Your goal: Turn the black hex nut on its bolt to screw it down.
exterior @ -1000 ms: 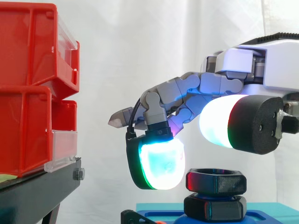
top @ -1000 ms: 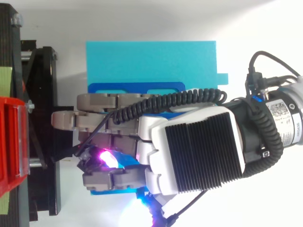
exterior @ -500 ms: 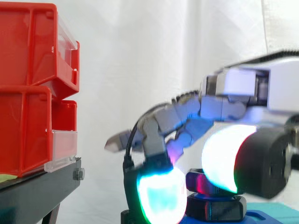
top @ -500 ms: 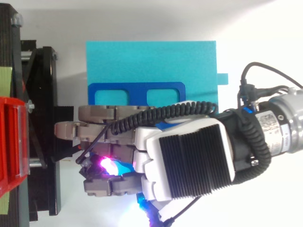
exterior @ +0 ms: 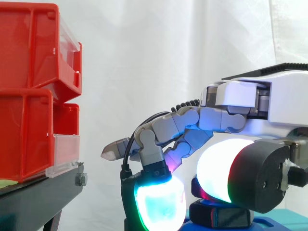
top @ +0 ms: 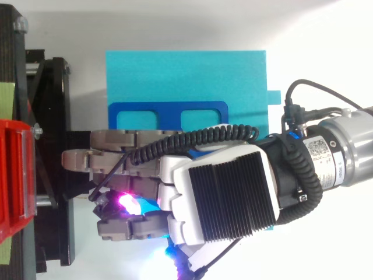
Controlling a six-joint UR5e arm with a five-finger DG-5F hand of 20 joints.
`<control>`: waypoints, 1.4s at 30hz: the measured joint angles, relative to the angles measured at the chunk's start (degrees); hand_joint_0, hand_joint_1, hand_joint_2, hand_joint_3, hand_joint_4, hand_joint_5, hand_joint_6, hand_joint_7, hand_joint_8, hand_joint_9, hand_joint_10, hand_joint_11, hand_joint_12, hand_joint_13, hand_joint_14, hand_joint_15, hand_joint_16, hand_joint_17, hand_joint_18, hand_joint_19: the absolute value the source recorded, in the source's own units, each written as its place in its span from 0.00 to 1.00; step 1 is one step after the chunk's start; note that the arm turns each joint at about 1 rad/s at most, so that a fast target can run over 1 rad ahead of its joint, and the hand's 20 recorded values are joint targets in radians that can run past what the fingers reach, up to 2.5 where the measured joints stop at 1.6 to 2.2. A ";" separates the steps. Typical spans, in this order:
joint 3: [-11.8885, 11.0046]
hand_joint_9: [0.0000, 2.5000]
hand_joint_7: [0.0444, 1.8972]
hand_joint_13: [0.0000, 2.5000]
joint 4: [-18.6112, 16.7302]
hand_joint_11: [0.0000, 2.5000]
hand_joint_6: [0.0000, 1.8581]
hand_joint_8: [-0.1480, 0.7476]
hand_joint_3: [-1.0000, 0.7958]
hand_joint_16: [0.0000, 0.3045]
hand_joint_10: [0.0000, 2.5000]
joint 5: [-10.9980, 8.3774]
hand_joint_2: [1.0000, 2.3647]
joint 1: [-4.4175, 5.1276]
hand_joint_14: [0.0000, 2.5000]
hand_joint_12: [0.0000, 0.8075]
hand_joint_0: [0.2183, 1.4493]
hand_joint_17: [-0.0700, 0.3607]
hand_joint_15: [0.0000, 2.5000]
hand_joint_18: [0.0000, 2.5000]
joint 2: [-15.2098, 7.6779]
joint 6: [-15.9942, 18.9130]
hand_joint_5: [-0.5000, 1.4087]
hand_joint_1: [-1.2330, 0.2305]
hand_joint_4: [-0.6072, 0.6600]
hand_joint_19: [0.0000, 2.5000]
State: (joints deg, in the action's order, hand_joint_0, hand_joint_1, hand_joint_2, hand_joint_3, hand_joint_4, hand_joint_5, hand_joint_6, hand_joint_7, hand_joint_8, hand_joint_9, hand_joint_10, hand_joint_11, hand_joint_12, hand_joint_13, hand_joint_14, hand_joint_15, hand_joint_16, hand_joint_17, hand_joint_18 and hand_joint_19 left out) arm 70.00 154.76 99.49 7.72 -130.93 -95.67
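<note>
The hand (exterior: 240,96) sits low over the black hex nut (exterior: 196,186), which shows only as a dark sliver beneath the palm. The hand does not grip the nut. A lower black hex piece (exterior: 219,217) sits just under the nut on the blue base (top: 172,116).

Legible text, numbers, signs: none recorded. One item noted: a white sticker (top: 322,156) on the grey wrist collar (top: 352,140) of the arm, just behind the hand (top: 221,201). It carried a square code pattern and lines of print too small to read.
</note>
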 measured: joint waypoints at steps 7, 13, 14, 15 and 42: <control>-0.04 0.33 0.70 0.15 -0.60 0.06 0.32 0.50 0.28 0.16 0.00 0.05 0.00 0.02 0.00 0.43 0.25 0.42 0.00 0.17 0.04 -0.04 0.25 0.74 0.58 0.10; -0.04 0.33 0.69 0.15 -0.83 0.06 0.34 0.50 0.28 0.16 0.00 0.46 0.00 -0.03 0.00 0.43 0.25 0.42 0.00 0.17 0.05 -0.04 0.24 0.74 0.58 0.10; -0.04 0.33 0.68 0.15 -0.84 0.06 0.34 0.50 0.28 0.16 0.00 0.68 0.00 -0.09 0.00 0.43 0.25 0.42 0.00 0.17 0.06 -0.04 0.24 0.74 0.58 0.10; -0.04 0.33 0.67 0.15 -0.85 0.06 0.34 0.50 0.28 0.16 0.00 0.86 0.00 -0.14 0.00 0.43 0.25 0.42 0.00 0.17 0.06 -0.04 0.24 0.74 0.58 0.10; -0.04 0.34 0.64 0.15 -0.58 0.07 0.38 0.51 0.28 0.17 0.00 5.08 0.00 -3.07 0.00 0.44 0.25 0.43 0.00 0.17 0.06 -0.04 0.24 0.78 0.57 0.10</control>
State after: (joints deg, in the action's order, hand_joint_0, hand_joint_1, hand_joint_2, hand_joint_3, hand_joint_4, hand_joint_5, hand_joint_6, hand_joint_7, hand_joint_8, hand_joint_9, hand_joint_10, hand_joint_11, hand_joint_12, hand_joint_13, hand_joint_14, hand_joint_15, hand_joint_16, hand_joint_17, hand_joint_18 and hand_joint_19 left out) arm 69.96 154.18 104.57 4.65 -130.87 -95.71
